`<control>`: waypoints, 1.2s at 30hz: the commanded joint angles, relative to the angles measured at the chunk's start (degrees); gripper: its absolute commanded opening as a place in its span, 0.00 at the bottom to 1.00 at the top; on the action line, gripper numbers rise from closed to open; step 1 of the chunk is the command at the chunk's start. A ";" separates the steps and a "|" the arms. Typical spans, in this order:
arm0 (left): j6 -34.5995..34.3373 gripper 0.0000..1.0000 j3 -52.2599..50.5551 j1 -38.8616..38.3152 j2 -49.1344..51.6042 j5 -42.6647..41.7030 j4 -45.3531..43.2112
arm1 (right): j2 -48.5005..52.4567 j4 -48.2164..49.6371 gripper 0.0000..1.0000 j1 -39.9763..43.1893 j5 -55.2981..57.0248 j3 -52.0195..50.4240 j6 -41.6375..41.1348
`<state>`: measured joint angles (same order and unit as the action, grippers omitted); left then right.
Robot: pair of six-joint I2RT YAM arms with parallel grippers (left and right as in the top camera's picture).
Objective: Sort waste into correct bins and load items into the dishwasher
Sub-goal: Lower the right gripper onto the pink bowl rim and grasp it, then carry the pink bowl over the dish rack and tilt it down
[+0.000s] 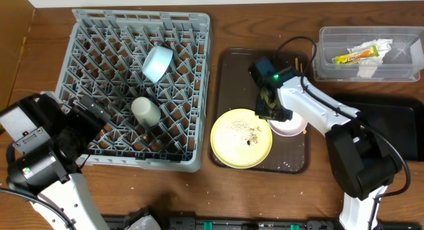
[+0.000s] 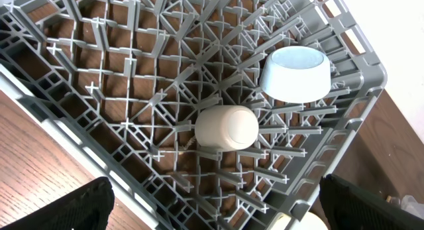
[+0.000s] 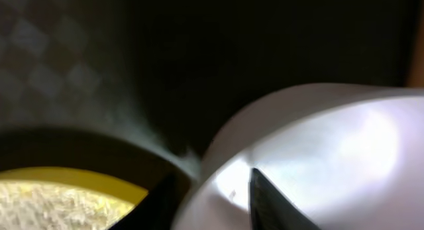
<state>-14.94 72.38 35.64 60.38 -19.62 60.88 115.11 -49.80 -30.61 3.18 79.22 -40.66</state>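
The grey dish rack (image 1: pixel 86 31) holds the light-blue bowl (image 1: pixel 158 63) and the cream cup (image 1: pixel 146 111), both tipped on their sides; they also show in the left wrist view, bowl (image 2: pixel 296 74) and cup (image 2: pixel 226 127). My left gripper (image 1: pixel 99 117) is open and empty over the rack's front-left edge (image 2: pixel 132 71). The yellow plate (image 1: pixel 228 147) with pale crumbs (image 1: pixel 248 134) lies on the brown tray. My right gripper (image 1: pixel 273 111) is shut on the rim of the pinkish-white bowl (image 1: pixel 295 128), one finger inside and one outside (image 3: pixel 212 203). The chopsticks do not show clearly.
The dark-brown serving tray (image 1: pixel 228 64) sits right of the rack. The clear tub (image 1: pixel 324 38) at the back right holds the white napkin (image 1: pixel 371 65) and the yellow-green wrapper (image 1: pixel 354 56). The black bin (image 1: pixel 397 124) lies at the right edge.
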 commanded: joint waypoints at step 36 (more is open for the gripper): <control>0.74 1.00 0.98 0.31 -0.15 -0.72 -0.09 | 5.51 60.70 0.01 -13.00 -38.21 22.71 -3.48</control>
<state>-14.94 72.38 35.62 60.38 -19.64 60.90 118.63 10.66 -38.87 -30.98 101.49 -41.91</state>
